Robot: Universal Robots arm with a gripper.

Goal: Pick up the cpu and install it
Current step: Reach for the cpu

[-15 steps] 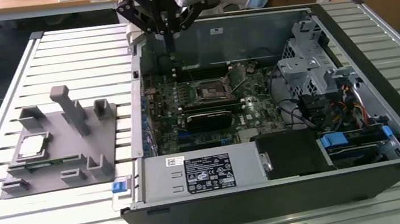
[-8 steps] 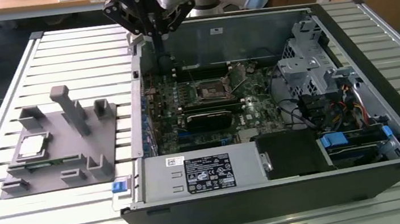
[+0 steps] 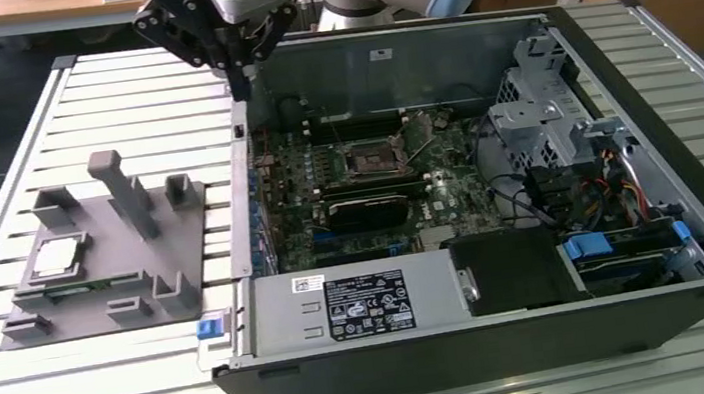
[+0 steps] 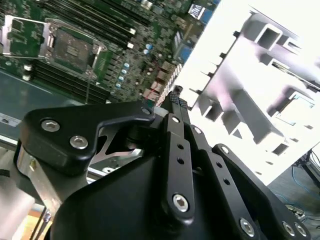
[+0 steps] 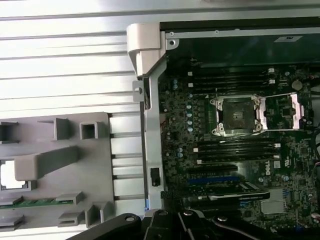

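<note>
My claw [image 3: 234,82] hangs over the case's [image 3: 505,339] wall on the exterior view's left. Its tips are pressed together with nothing between them, and I see the same in the second wrist view [image 4: 176,97]. The cpu [image 3: 54,257] lies flat in a recess of the grey tray [image 3: 108,287] on the slatted surface [image 3: 0,180], well apart from the claw, while the socket [image 3: 372,159] inside the case has its bracket swung back.

I see a slatted metal table [image 3: 111,96]. An open computer case [image 3: 479,353] sits on it. A grey tray [image 3: 201,226] lies just beside the case.
</note>
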